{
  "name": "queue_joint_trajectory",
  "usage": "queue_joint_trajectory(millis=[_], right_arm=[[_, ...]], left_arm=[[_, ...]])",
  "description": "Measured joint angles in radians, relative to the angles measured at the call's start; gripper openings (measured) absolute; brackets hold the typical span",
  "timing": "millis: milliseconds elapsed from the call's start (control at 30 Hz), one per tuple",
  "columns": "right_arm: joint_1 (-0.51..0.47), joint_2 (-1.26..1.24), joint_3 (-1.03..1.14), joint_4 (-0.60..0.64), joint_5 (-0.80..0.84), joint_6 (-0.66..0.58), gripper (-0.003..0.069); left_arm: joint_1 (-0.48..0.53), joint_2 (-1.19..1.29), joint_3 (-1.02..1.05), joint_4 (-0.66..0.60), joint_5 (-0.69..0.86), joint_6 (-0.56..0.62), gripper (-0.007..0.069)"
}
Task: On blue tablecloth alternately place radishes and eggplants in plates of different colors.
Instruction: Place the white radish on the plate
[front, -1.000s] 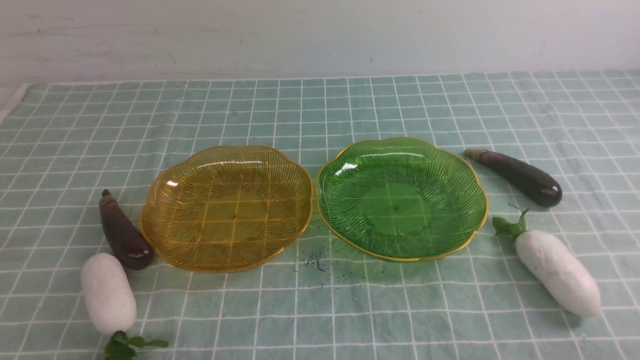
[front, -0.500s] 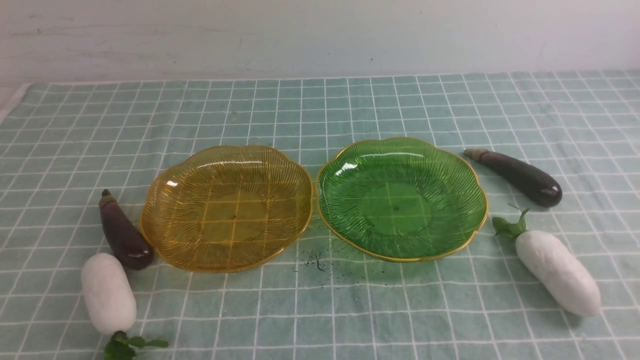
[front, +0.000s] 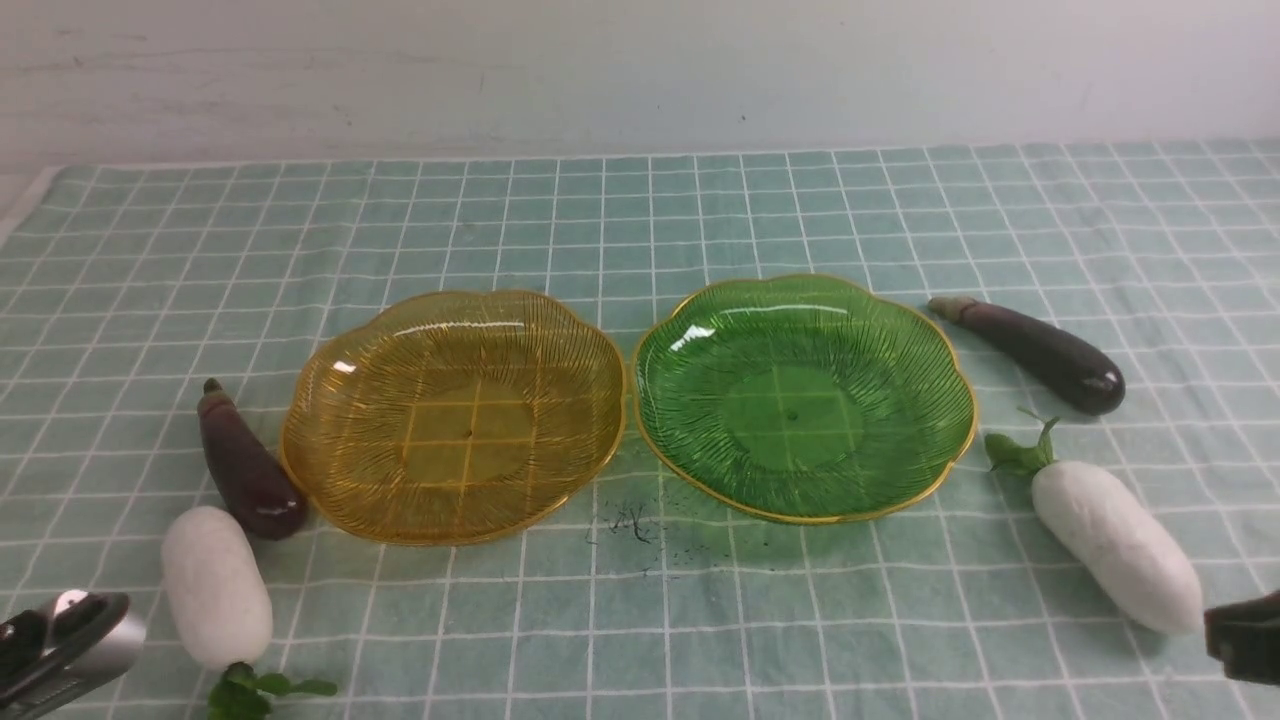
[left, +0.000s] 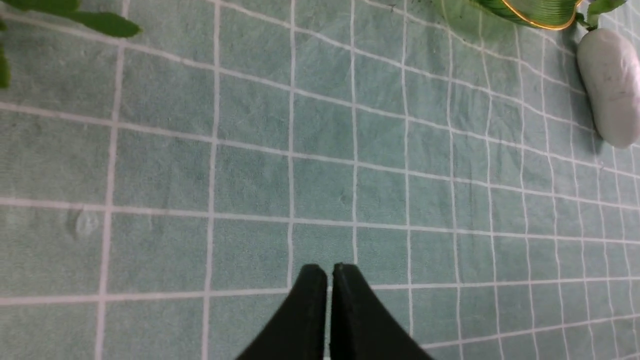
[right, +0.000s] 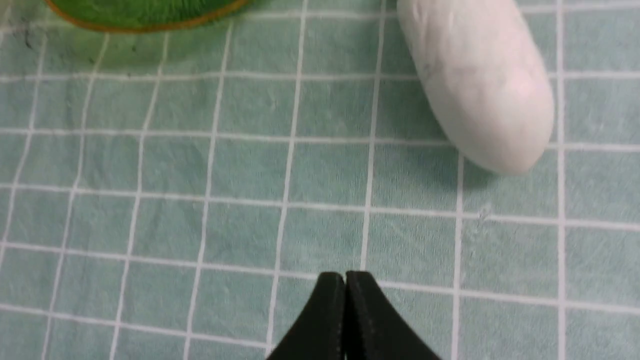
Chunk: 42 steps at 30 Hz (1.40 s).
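The left arm (front: 62, 648) juts into the near left corner of the front view, low over the blue tablecloth (front: 640, 220) that covers the tabletop, just beside the left radish (front: 215, 585). Its wrist view shows the left tool (left: 328, 270) above bare cloth with both black fingers pressed together and nothing between them. The right arm (front: 1245, 635) shows only as a dark edge at the near right, close to the blunt end of the right radish (front: 1115, 545). The right tool (right: 345, 277) is likewise closed and empty, over the cloth and short of that radish.

The amber plate (front: 450, 420) and the green plate (front: 800, 400) sit side by side in the middle, rims almost touching, both empty. The left eggplant (front: 245, 465) lies against the amber plate's left rim, its round end near the left radish. The right eggplant (front: 1040, 352) lies just right of the green plate, farther back than the right radish, whose leaves point toward that plate.
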Motion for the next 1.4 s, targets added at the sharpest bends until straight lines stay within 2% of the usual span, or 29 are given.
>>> queue_joint_trajectory(millis=[367,667,800,967,1167,1400], right_arm=[[0.000,0.067,-0.006,0.000,0.008,-0.001,-0.0015],[0.000,0.067,-0.008,0.000,0.008,-0.001,-0.0015],[0.000,0.067,-0.008,-0.007,0.003,-0.001,0.0009],[0.000,0.077,-0.015,-0.057,-0.031,-0.001,0.0159],[0.000,0.203,-0.121,-0.145,-0.060,-0.046,0.0441],[0.000,0.432,-0.243,-0.192,-0.159,-0.053,0.0602]], left_arm=[[0.000,0.001,0.000,0.084,0.000,0.003,0.0101],[0.000,0.001,0.000,0.112,0.000,0.003,0.0239],[0.000,0.001,0.000,0.126,-0.001,0.003,0.0288],[0.000,0.001,0.000,0.128,-0.010,0.003,0.0300],[0.000,0.001,0.000,0.128,-0.017,0.003,0.0300],[0.000,0.002,0.000,0.128,-0.021,0.003,0.0300]])
